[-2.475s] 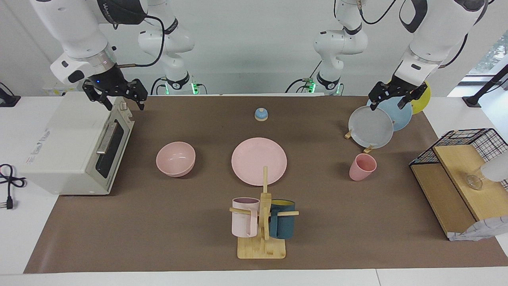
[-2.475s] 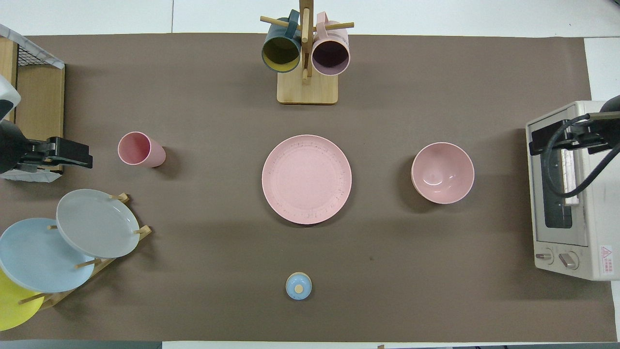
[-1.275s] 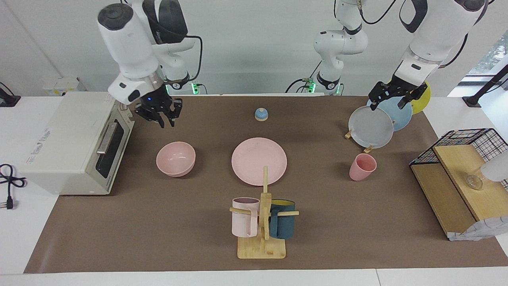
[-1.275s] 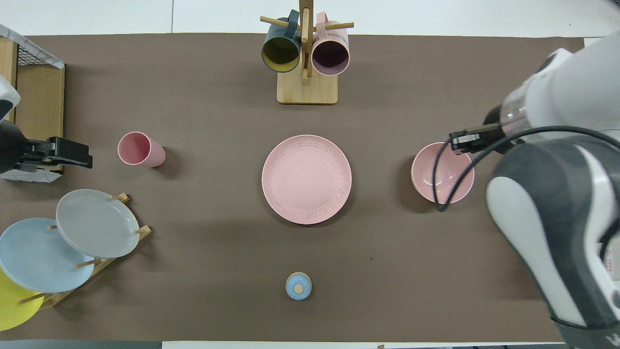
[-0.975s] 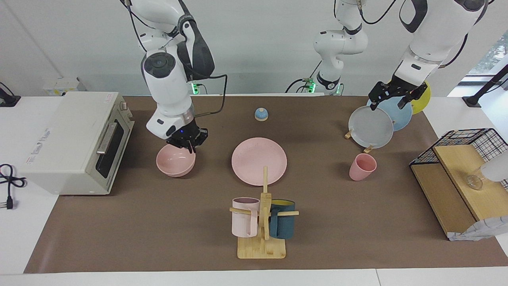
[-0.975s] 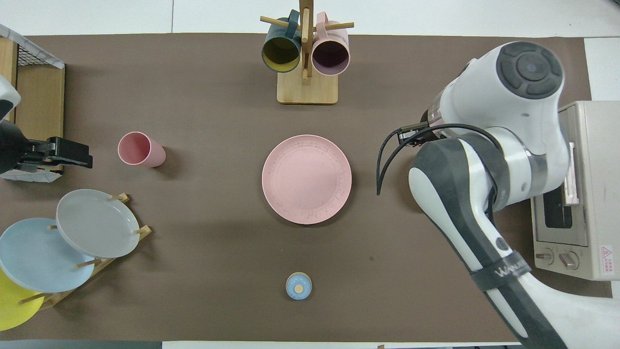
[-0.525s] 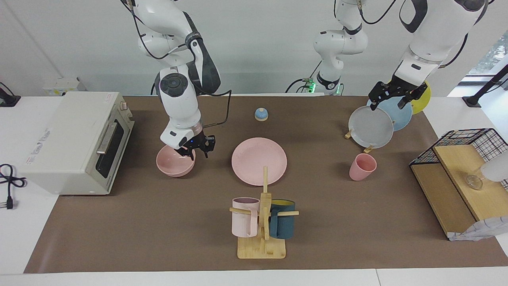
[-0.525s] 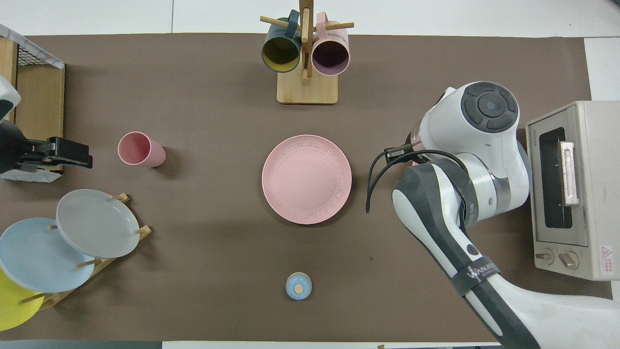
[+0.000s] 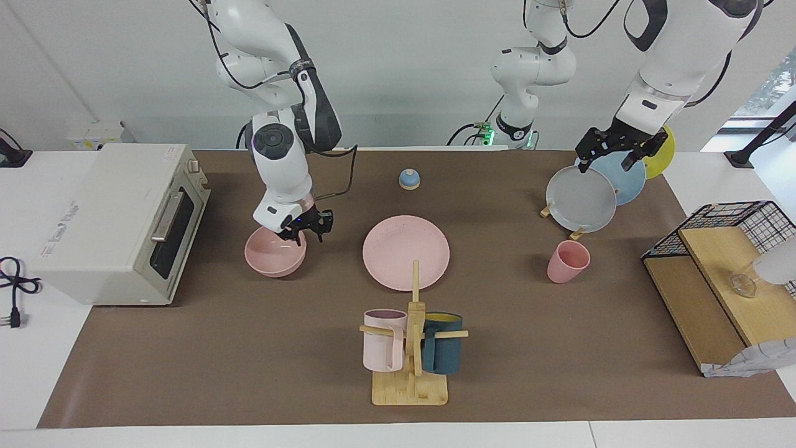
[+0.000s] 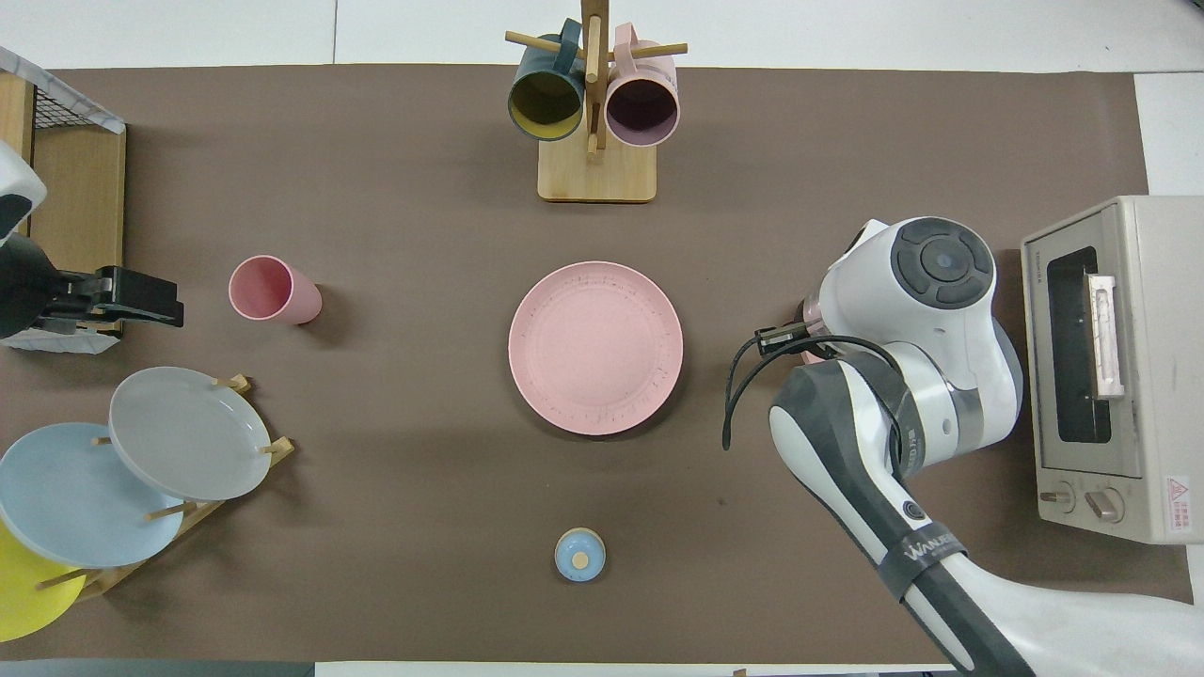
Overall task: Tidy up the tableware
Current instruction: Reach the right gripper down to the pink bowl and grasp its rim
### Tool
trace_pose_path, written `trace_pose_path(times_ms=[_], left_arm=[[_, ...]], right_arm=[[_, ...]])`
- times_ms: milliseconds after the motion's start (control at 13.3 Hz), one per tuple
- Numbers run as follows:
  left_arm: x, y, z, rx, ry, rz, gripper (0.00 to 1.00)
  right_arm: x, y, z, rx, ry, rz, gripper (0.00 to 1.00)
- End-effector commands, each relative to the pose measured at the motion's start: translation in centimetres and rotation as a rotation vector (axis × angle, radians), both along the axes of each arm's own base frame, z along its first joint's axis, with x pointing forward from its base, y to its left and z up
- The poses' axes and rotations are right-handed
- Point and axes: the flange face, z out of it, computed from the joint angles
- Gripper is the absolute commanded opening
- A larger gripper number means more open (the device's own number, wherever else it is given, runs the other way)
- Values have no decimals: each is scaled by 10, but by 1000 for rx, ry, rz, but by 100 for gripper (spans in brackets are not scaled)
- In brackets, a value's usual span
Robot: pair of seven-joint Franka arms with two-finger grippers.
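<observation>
- Over the rim of the bowl (image 9: 275, 251), on the side toward the pink plate (image 9: 406, 252), I see my right gripper (image 9: 303, 229); 2.5 s ago it hung by the toaster oven (image 9: 118, 218), and in the last half second it has barely shifted.
- Its fingers straddle the bowl's rim, one inside and one outside, but I cannot tell whether they have clamped on it.
- My left gripper (image 9: 612, 150) waits high beside the rack of grey plate (image 9: 580, 199), blue plate (image 9: 619, 174) and yellow plate (image 9: 660, 150), fingers spread apart and holding nothing, where it was 2.5 s ago.
- From the facing view the bowl shows whole; from overhead the right arm (image 10: 908, 348) covers nearly all of it.
- The overhead view looks straight into the cup (image 10: 271, 290), which stands toward the left arm's end of the table, and it holds nothing; the pink plate at the middle of the brown mat (image 9: 249, 348) is bare too.
- What I see of the bowl's inside is bare.
- Two mugs hang on the wooden mug tree (image 9: 411, 348), farther from the robots than the pink plate: a pale pink mug (image 9: 383, 339) and a dark teal mug (image 9: 443, 350).
- A small blue bell (image 9: 409, 179) sits nearer to the robots than the pink plate.
</observation>
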Motion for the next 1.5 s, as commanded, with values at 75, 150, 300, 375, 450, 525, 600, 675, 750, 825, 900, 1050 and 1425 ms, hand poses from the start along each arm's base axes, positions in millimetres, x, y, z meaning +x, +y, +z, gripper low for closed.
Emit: trace_pose_path(times_ms=[75,150,300,375,450,525,600,675,750,825,900,1050,1425], left_arm=[[-5,-2,4,7,1,-10,100],[-4,-2,4,7,0,-3,100],[-4,1,4,6,-3,2,100],[-4,2,4,6,-2,2,100],[-4,2,4,6,-3,1,100],[-4,2,4,6,-3,-1,100],[-3,4,4,6,-3,2,100],[-3,4,5,4,-5,2,100],[-3,4,5,6,-7,2,100],[-3,4,5,4,-6,1,100],[-3,4,5,4,-8,-1,100],[-3,4,5,4,-10,-5,100],[-1,4,6,2,-25,-5,100]], right_arm=[[-11,-9,-6,-6,-9,21,54],[-12,-8,-8,-7,-6,22,50],[-15,-13,-14,-5,-19,18,43],[-18,-18,-21,-3,-25,12,43],[-19,-18,-21,-2,-30,12,41],[-19,-18,-21,-5,-31,15,38],[-19,-19,-21,-20,-38,28,30],[-20,-19,-22,-25,-38,33,26],[-19,-20,-22,-27,-38,32,25],[-19,-19,-22,-28,-38,35,15],[-20,-16,-21,-33,-38,48,3],[-20,-8,-19,-58,-41,81,0],[9,65,51,-96,-12,153,0]])
